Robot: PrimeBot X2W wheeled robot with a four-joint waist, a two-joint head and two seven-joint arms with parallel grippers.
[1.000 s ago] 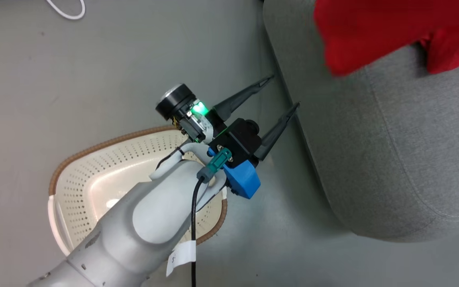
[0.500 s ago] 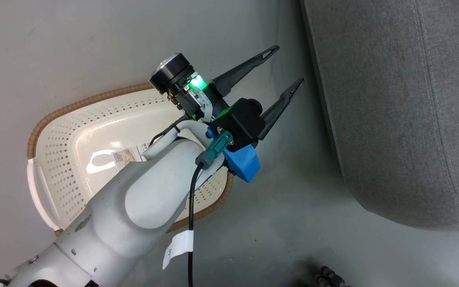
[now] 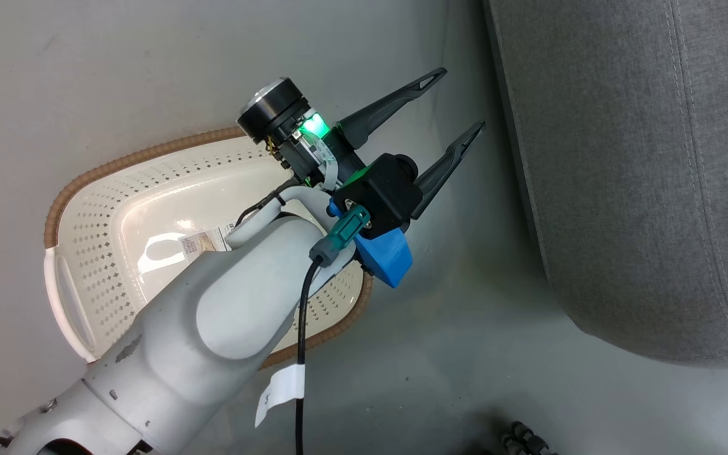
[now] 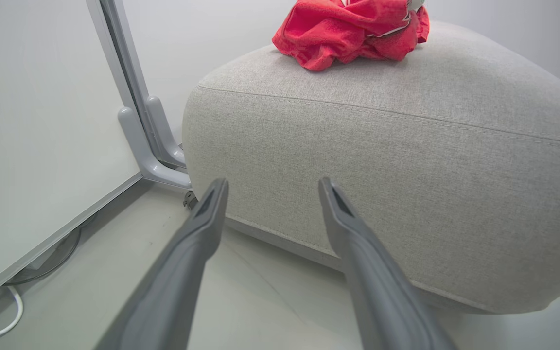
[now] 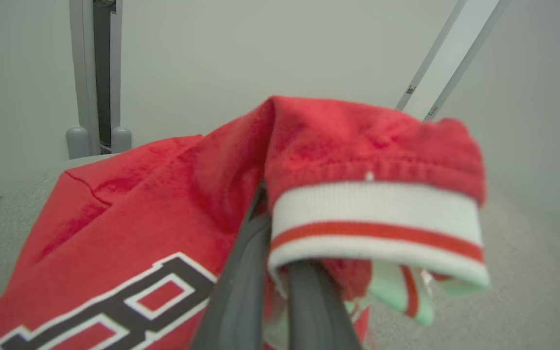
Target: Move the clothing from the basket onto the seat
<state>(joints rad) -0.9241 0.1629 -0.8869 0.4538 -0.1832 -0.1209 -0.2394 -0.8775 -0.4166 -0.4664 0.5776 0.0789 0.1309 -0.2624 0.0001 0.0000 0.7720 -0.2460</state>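
The basket [image 3: 117, 208], at 9 o'clock, shows no clothing. The jersey [image 5: 114, 233] lies on the couch cushion [image 4: 382, 160]. The right tool [image 5: 272, 262] clamps the striped-trim garment [image 5: 372, 204], not yet released. The left tool [image 3: 459, 98] gapes empty.

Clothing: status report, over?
Left gripper jaws open, empty, beside basket. Right gripper shut on striped-trim garment above seat, jersey lying there. Basket shows no clothing; left arm overhangs it.
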